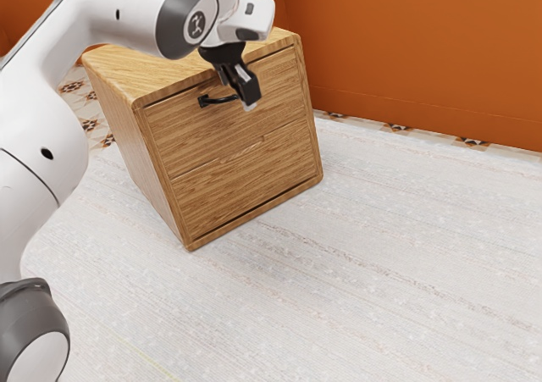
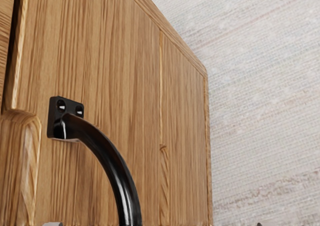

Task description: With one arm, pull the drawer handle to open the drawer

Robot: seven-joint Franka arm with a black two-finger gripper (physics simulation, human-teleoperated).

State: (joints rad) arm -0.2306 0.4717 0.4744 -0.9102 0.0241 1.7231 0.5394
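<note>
The place is looking like a simulated home room, prob. a living area, not a lab or shop. A wooden cabinet [image 1: 229,153] w/ drawer fronts is standing as household furniture. Behind the cabinet, plain orange walls [image 1: 423,43] are closing off the corner. A strip of patterned floor tiles [image 1: 396,129] is running along the wall base behind & beside the cabinet. A pale woven-textured surface [image 1: 381,272], carpet-like, is spreading under & in front of the cabinet.

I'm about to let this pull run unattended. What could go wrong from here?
The black two-finger gripper sits around the middle of the curved black drawer handle, but it may still slip off or skew the pull. The light wooden cabinet shows no fastening to the pale textured floor, so it might slide instead of the drawer opening.
</note>
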